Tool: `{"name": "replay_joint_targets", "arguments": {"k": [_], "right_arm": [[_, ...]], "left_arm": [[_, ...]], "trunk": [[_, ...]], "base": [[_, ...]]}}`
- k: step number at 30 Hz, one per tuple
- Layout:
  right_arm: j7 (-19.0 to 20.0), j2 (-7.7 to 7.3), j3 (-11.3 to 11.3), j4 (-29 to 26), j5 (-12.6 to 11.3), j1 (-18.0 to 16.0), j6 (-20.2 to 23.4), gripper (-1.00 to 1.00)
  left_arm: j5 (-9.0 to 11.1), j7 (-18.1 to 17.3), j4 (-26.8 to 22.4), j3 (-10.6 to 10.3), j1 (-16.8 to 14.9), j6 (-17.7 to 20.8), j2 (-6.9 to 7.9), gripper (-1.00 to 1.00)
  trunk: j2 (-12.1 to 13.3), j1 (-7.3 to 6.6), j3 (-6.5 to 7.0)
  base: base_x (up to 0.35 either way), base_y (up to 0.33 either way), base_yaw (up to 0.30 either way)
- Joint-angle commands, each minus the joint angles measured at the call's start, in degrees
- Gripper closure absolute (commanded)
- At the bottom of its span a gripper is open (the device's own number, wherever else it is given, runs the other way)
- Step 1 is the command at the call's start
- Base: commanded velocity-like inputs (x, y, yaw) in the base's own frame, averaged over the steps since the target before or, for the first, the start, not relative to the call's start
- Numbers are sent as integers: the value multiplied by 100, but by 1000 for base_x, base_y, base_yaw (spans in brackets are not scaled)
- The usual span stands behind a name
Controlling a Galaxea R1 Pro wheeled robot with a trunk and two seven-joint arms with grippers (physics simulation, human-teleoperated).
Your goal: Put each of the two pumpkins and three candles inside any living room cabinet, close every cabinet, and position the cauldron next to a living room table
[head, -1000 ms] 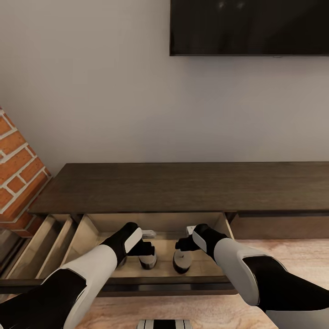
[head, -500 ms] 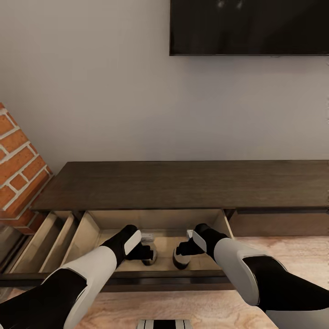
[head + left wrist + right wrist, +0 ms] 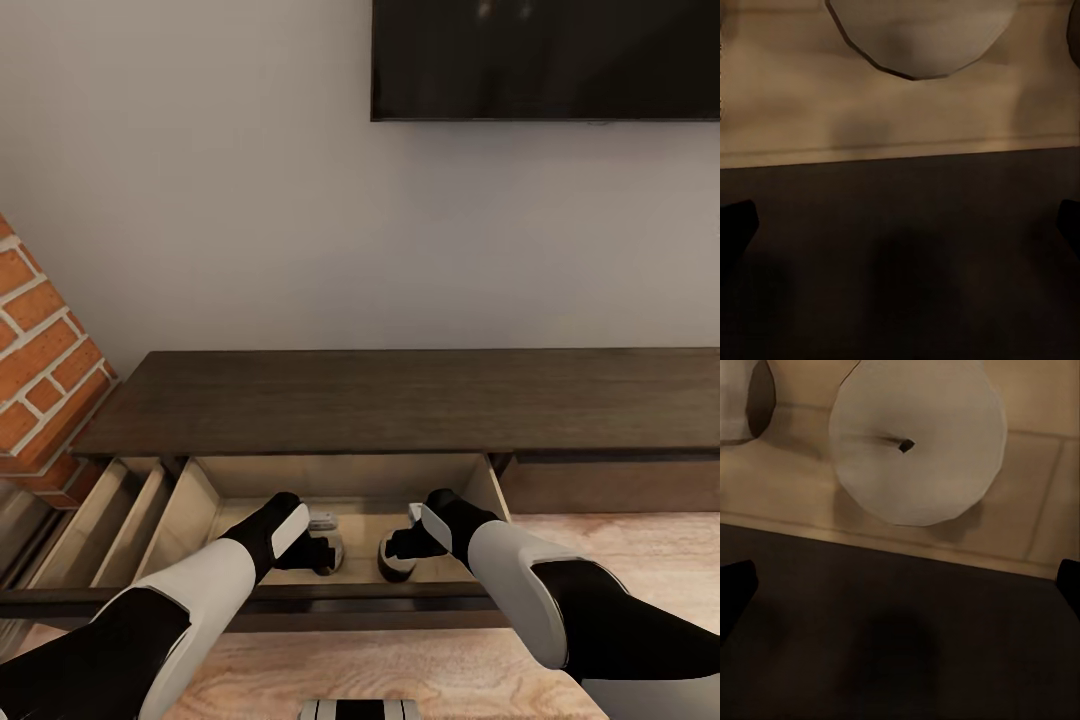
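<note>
The long dark brown cabinet (image 3: 400,400) has a wide drawer pulled out, with its dark front panel (image 3: 350,598) nearest me. Two white candles stand inside it, one (image 3: 330,553) by my left gripper (image 3: 316,550) and one (image 3: 393,562) by my right gripper (image 3: 402,545). Both grippers reach down over the drawer front. In the left wrist view, the left gripper (image 3: 900,225) is open above the dark panel (image 3: 900,262), with a candle (image 3: 916,34) beyond. In the right wrist view, the right gripper (image 3: 900,585) is open, facing a candle (image 3: 919,435) with a dark wick; another candle (image 3: 739,401) stands beside it.
A second drawer (image 3: 110,510) stands open to the left, beside a brick wall (image 3: 40,370). A black TV (image 3: 545,60) hangs on the wall above. Light wooden floor (image 3: 620,540) lies to the right. My base (image 3: 358,710) shows at the bottom edge.
I have backed away slightly, with both grippers held still in front of me, so less of the drawer floor and candles shows. The view has shifted slightly as well.
</note>
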Motion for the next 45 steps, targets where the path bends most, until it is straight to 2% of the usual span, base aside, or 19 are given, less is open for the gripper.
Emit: {"name": "replay_joint_targets", "arguments": {"k": [1,19,28,45], "right_arm": [[17,0,-1,-8,16,-1,29,-100],[17,0,-8,-8,13,-1,40,-100],[16,0,-9,-8,9,-1,64,-100],[10,0,-9,-8,7,-1,69,-100]], "left_arm": [[61,51,-4,-24,-3,12,0,-100],[61,44,9,-16,-1,32,10,-100],[69,43,387,-8,-3,44,15,-100],[74,43,394,2,-1,36,24,-100]], "trunk": [[38,-23,14],[760,-418,337],[1121,-616,498],[1803,-989,804]], "base": [[0,0,0],[0,0,0],[0,0,0],[0,0,0]]}}
